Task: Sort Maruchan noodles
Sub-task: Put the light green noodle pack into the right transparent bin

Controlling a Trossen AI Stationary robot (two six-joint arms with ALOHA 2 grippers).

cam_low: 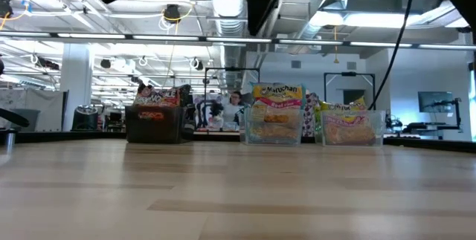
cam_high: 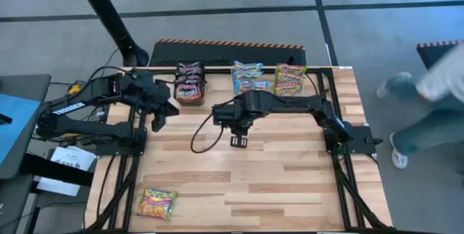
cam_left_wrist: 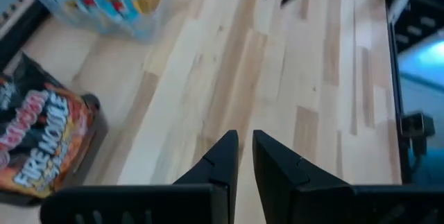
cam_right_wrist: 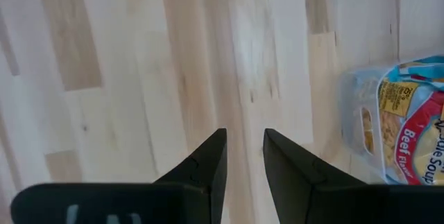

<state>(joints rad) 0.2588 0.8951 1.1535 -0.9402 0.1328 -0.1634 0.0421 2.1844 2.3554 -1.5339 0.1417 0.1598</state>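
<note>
Maruchan noodles are stacked at the table's far edge. Dark maroon packets [cam_high: 190, 82] lie in a black box, blue-edged ones [cam_high: 248, 77] in a clear tub, and green/yellow-edged ones [cam_high: 290, 79] in a second clear tub. One green/yellow packet [cam_high: 158, 203] lies flat near the front left corner. My left gripper [cam_high: 158, 123] hovers just near of the black box, fingers a narrow gap apart [cam_left_wrist: 246, 141], with nothing between them. My right gripper [cam_high: 238, 141] hangs over bare wood at mid-table, pointing down, open [cam_right_wrist: 244, 137] and empty.
The black box [cam_low: 156, 121] and the two tubs [cam_low: 277, 117] [cam_low: 349, 127] stand in a row along the far edge. Bare wood stretches across the middle and the near right of the table. A person [cam_high: 428, 103] walks on the floor beyond the right edge.
</note>
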